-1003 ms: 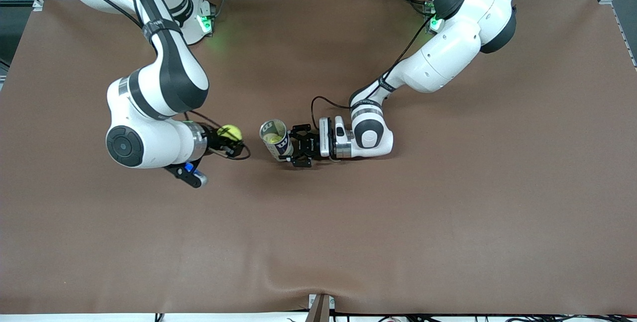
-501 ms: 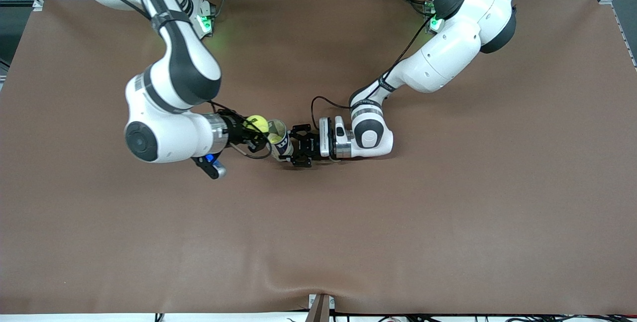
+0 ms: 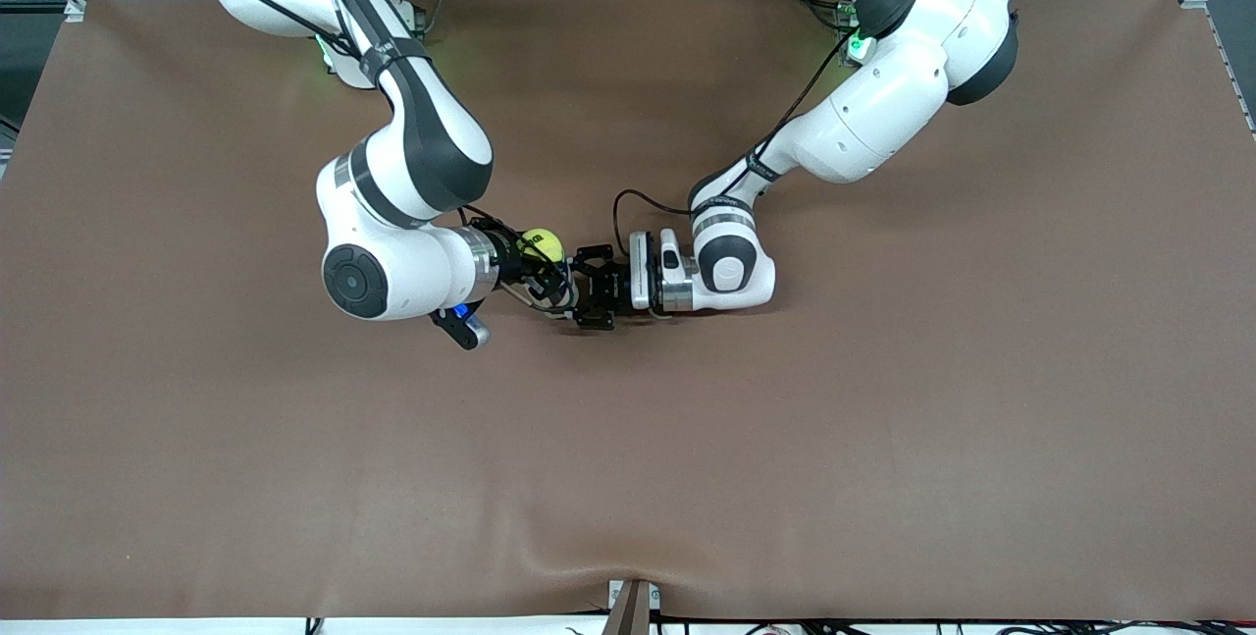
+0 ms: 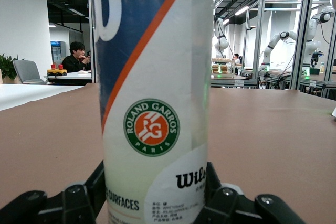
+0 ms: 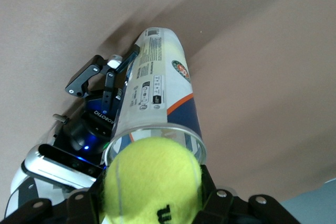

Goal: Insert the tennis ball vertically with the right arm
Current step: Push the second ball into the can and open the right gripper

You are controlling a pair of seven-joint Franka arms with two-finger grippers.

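Standing upright near the middle of the brown worktop (image 3: 883,439), the tennis ball can (image 5: 157,98) has its long axis vertical and its open mouth facing up, and you can see the left claw (image 3: 586,293) pinching it low on its wall. Your right claw (image 3: 535,267) hangs directly over that mouth, pressed tight on the yellow tennis ball (image 3: 542,243), which sits just above the rim. Another ball (image 5: 170,51) already lies at the can's bottom.

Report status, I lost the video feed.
Right gripper shut on ball, over can mouth. Left gripper holds can upright. Nothing blocking.
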